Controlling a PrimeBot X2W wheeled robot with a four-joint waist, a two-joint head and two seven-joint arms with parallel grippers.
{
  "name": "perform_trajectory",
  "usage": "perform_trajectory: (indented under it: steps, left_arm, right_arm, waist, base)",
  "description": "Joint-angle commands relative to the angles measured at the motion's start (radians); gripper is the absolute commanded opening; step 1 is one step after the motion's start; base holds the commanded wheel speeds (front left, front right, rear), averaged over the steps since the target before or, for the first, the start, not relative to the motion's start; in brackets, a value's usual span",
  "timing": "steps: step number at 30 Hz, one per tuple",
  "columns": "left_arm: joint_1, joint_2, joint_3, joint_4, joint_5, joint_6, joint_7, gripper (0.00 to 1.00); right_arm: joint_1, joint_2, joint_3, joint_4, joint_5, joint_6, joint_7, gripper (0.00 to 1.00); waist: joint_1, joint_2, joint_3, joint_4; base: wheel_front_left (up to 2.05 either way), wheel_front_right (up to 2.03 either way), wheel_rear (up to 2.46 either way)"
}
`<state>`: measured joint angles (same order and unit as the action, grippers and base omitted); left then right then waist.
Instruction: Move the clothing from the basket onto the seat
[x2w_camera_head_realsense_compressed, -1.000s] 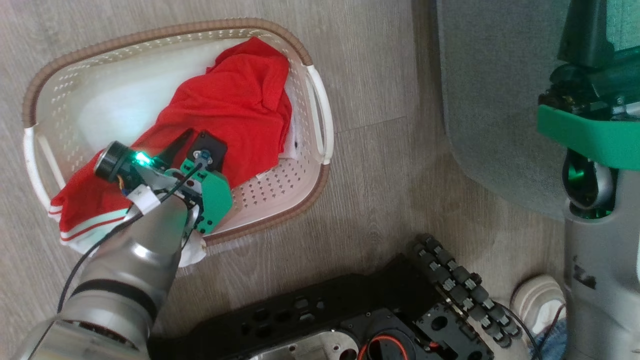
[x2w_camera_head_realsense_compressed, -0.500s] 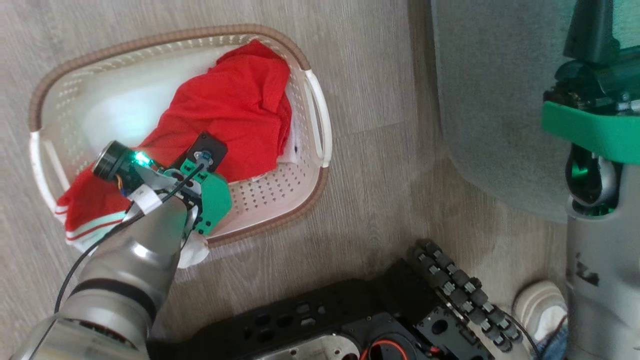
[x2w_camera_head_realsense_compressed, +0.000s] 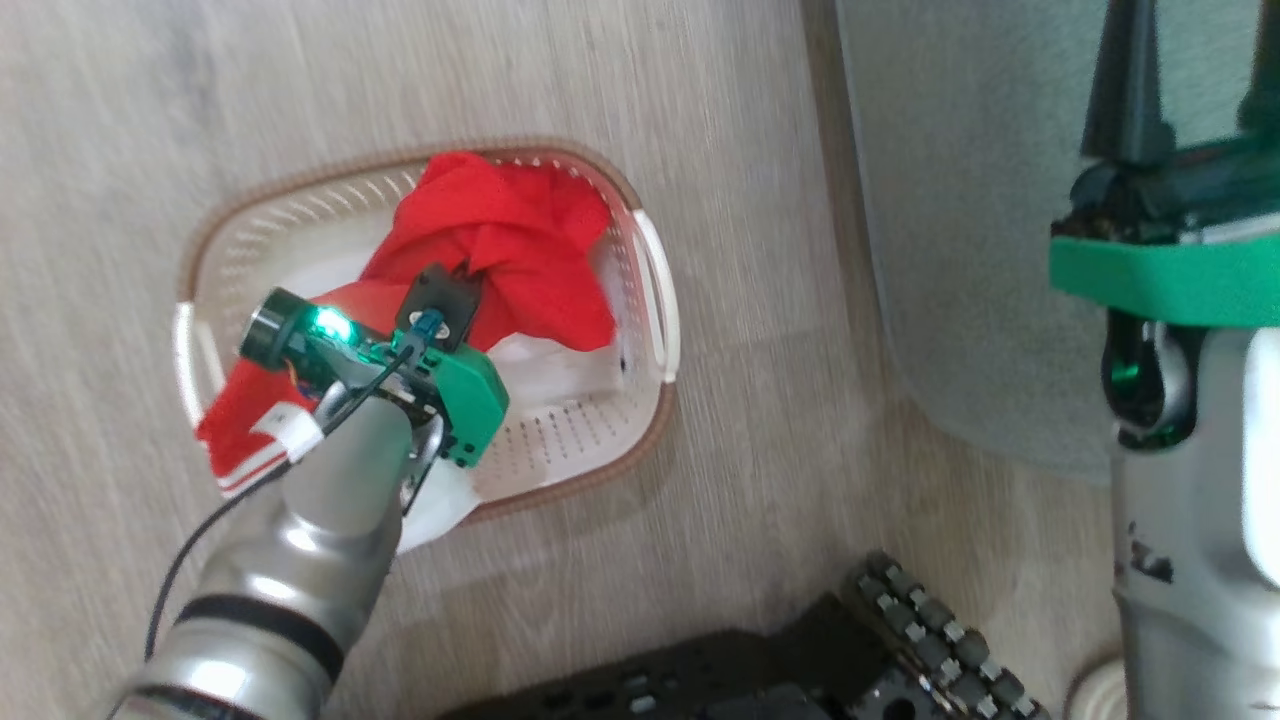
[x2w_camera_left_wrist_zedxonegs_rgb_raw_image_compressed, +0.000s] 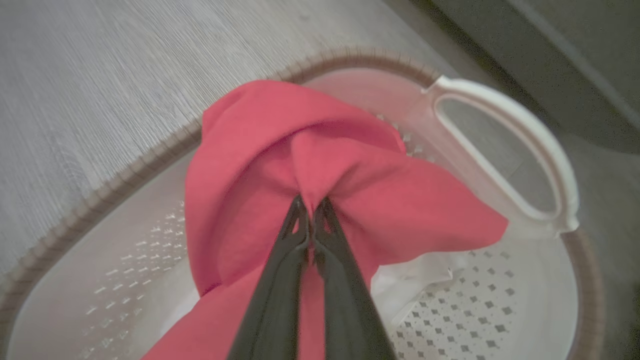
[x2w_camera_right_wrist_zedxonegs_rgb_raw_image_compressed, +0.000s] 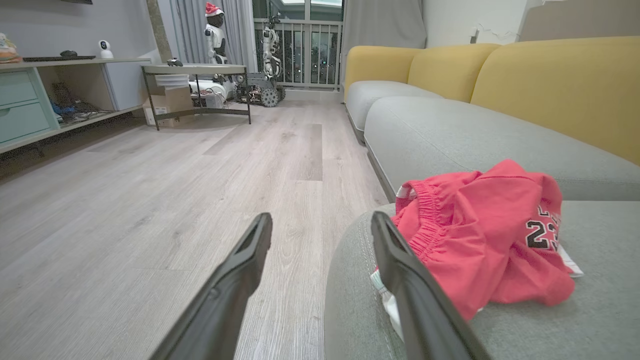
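Clothing (x2w_camera_left_wrist_zedxonegs_rgb_raw_image_compressed: 300, 150) in red sat bunched at the 1 o'clock end of the basket (x2w_camera_head_realsense_compressed: 570, 440). The left gripper (x2w_camera_left_wrist_zedxonegs_rgb_raw_image_compressed: 312, 202) was pinched tight on a fold of it. The right gripper (x2w_camera_right_wrist_zedxonegs_rgb_raw_image_compressed: 321, 217) hung open by the seat (x2w_camera_head_realsense_compressed: 950, 200), where one red garment (x2w_camera_right_wrist_zedxonegs_rgb_raw_image_compressed: 480, 235) lay. I guessed the lift was starting. Next, the cloth needed lifting out and carrying toward 3 o'clock.

Head camera has shifted: basket (x2w_camera_head_realsense_compressed: 590, 440) reads smaller and sits nearer frame centre, and the robot base (x2w_camera_head_realsense_compressed: 760, 670) is mostly cut off at 6 o'clock. Red garment (x2w_camera_head_realsense_compressed: 500, 235) no longer lies spread flat along the basket. Its middle is now gathered into a raised peak, with left gripper (x2w_camera_left_wrist_zedxonegs_rgb_raw_image_compressed: 311, 202) pinched tight on the fold. More white fabric (x2w_camera_head_realsense_compressed: 550, 365) is uncovered at 4 o'clock of the peak.
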<state>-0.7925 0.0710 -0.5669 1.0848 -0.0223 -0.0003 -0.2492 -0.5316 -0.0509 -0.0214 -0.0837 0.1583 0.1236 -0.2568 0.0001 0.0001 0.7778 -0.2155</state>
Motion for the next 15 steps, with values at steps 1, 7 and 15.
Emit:
perform_trajectory:
  steps: [1,7,15]
  left_arm:
    - [0.056,0.017,0.035,-0.068,-0.024,-0.001,-0.012,0.00]
    - [0.129,0.027,0.073,-0.227,-0.076,-0.015,-0.012,0.00]
    - [0.188,0.037,0.115,-0.376,-0.126,-0.029,-0.012,0.00]
  right_arm:
    - [0.048,0.001,0.008,-0.015,-0.004,0.007,-0.005,1.00]
    - [0.099,0.001,0.001,0.043,-0.016,0.007,-0.005,1.00]
    - [0.181,0.001,0.000,0.120,-0.037,0.007,-0.005,1.00]
  waist:
    - [-0.0001,-0.0001,-0.080,0.024]
    - [-0.0001,-0.0001,-0.215,0.046]
    - [-0.0001,-0.0001,-0.391,0.068]
  base:
    - [0.00,0.00,0.00]
    - [0.00,0.00,0.00]
    - [0.00,0.00,0.00]
